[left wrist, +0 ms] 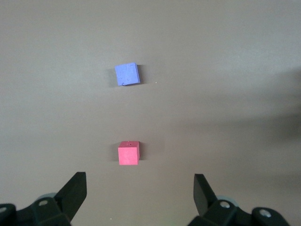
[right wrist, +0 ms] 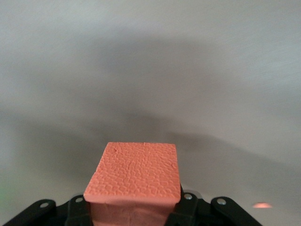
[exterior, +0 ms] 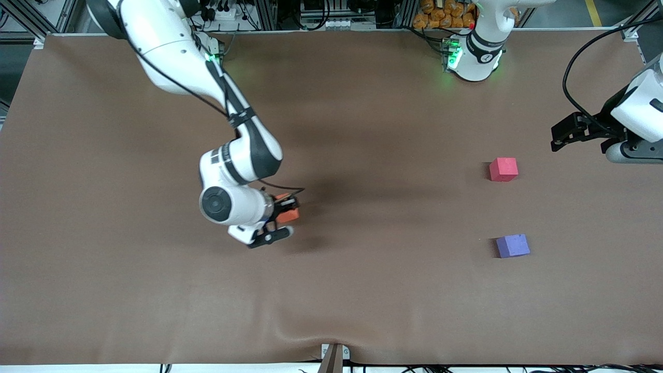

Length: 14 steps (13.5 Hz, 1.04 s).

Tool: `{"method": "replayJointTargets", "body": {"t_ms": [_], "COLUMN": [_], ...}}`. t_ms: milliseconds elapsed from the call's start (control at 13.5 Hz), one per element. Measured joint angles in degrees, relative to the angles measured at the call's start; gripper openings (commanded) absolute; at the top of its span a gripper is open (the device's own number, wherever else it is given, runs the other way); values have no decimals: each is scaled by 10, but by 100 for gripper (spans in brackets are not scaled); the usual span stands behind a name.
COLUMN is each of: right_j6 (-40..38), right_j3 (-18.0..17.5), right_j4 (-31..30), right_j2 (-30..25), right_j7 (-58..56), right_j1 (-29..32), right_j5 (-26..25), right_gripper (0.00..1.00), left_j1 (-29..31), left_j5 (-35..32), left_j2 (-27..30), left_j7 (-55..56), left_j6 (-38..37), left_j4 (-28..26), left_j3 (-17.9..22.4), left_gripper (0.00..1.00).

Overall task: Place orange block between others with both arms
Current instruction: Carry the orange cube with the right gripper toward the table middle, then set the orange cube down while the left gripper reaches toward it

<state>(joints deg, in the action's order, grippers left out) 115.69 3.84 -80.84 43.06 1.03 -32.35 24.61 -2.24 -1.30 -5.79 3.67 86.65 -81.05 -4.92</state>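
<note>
The orange block [exterior: 288, 213] sits clamped between the fingers of the right gripper [exterior: 284, 211], over the brown table [exterior: 362, 290] and well apart from the 2 other cubes, toward the right arm's end of the table from them. In the right wrist view the orange block [right wrist: 136, 181] fills the space between the black fingers [right wrist: 77, 207], its pebbled top face plain to see.

The red-pink cube [exterior: 503, 169] rests on the table toward the left arm's end, and the purple-blue cube [exterior: 513, 245] lies nearer to the front camera than it, with bare cloth between the 2. The left gripper [exterior: 570, 132] hangs with its jaws spread wide and holding nothing, high over the table near the red-pink cube; the left arm waits.

The table is covered in a matte brown cloth, slightly rippled at the front edge near a small bracket [exterior: 334, 355]. Along the robots' edge stand aluminium frames [exterior: 269, 13] and cables [exterior: 575, 67].
</note>
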Motion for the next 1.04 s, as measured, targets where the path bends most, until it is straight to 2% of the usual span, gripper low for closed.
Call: {"method": "replayJointTargets", "body": {"t_ms": [222, 296, 370, 444, 519, 593, 741, 1037], "right_j6": [1, 2, 7, 14, 27, 47, 77, 83], "right_j3": [1, 1, 1, 1, 1, 1, 1, 9], "right_j4": [-1, -1, -2, -2, -2, -3, -3, 5], "right_j2": [7, 12, 17, 24, 32, 40, 51, 49], "right_j7": [76, 93, 109, 127, 144, 155, 160, 167], "right_j1": [-54, -65, -71, -74, -77, -83, -95, -92], "right_j5": [2, 2, 2, 2, 3, 3, 3, 3], "right_gripper": [39, 43, 52, 68, 94, 100, 100, 100], "left_j1": [0, 0, 0, 0, 0, 0, 0, -7], "left_j5": [0, 0, 0, 0, 0, 0, 0, 0], "left_j2": [0, 0, 0, -1, -4, -9, -27, -73], "left_j7": [0, 0, 0, 0, 0, 0, 0, 0], "left_j6": [0, 0, 0, 0, 0, 0, 5, 71], "left_j4": [0, 0, -1, -1, -2, -2, -2, -2], "left_j3": [0, 0, 1, 1, 2, 2, 2, -4], "left_gripper": [100, 100, 100, 100, 100, 100, 100, 100]}}
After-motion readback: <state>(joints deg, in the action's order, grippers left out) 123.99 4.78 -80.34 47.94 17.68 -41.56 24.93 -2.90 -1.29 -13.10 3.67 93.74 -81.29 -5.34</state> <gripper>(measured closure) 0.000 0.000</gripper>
